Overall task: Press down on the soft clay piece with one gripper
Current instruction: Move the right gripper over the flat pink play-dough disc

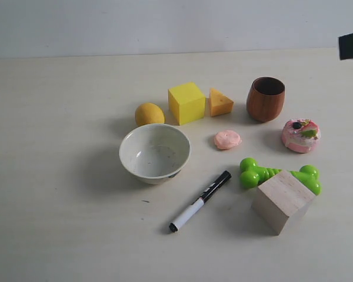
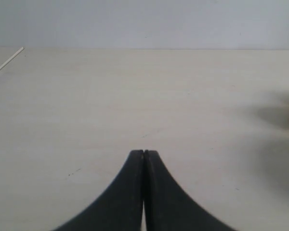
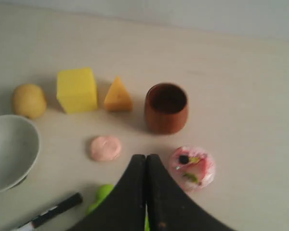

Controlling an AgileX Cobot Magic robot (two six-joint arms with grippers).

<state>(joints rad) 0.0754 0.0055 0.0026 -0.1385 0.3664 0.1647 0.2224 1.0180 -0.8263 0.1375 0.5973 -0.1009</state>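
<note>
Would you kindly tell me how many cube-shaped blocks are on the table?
2: the yellow cube behind the bowl, the wooden cube by the green toy. None seems hidden.

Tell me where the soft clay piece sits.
In the exterior view the clay piece lies right of centre, between the white bowl and the pink donut toy.

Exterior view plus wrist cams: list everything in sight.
bowl: 1, white, left of centre
clay piece: 1, salmon pink, centre, right of bowl
lemon: 1, yellow, behind bowl
cube: 1, yellow, right of lemon
cheese wedge: 1, orange, beside cube
cup: 1, brown wood, back right
donut: 1, pink frosted, right of clay piece
marker: 1, black and white, front of bowl
block: 1, pale wood, front right
bone toy: 1, green, partly behind block
left gripper: 1, black, shut, touching nothing
right gripper: 1, black, shut, touching nothing
</note>
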